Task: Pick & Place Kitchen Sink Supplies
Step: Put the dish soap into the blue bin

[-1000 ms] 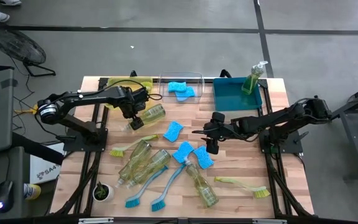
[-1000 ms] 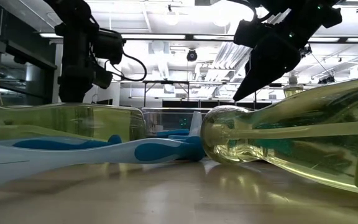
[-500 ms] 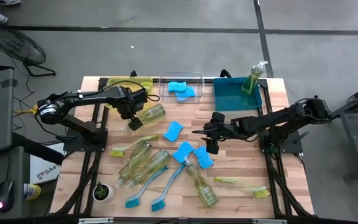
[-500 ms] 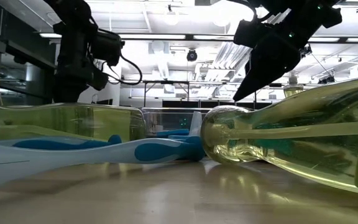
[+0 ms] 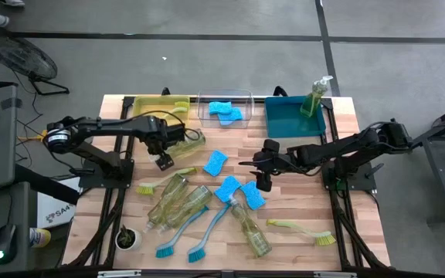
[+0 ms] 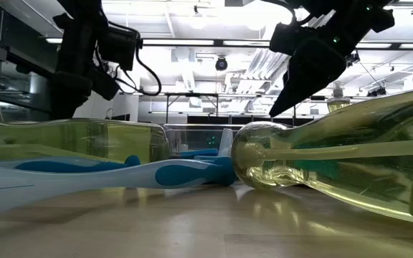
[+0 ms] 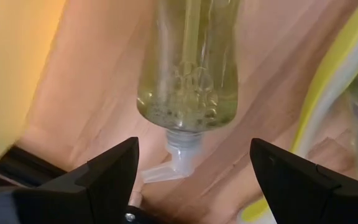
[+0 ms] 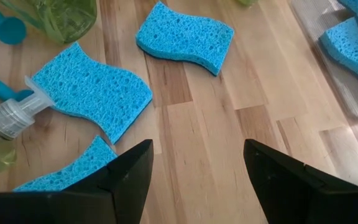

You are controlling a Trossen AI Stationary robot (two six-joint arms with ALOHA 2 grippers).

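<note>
A clear yellow-green soap bottle (image 5: 191,140) lies on its side at the far left, beside the yellow bin (image 5: 159,103). My left gripper (image 5: 164,159) is open at the bottle's pump end. Its fingers (image 7: 104,174) stand wide on either side of the white pump (image 7: 180,155) and do not touch it. My right gripper (image 5: 264,182) hovers open and empty over the table's middle, next to three light-blue sponges (image 8: 185,36) (image 8: 92,90) (image 8: 61,171) that lie flat on the wood.
The clear bin (image 5: 246,96) holds two sponges (image 5: 224,110). The teal bin (image 5: 284,123) holds an upright bottle (image 5: 314,99). Three bottles (image 5: 178,199) (image 5: 251,230), blue brushes (image 5: 207,232) and yellow-green brushes (image 5: 157,184) (image 5: 304,230) lie near the front. A potted plant (image 5: 127,238) stands at the near left.
My left arm has swung toward the table's near edge. Its gripper has shifted a little toward the near edge, to the bottle's pump end, and has tipped. The bottle lies where it was.
</note>
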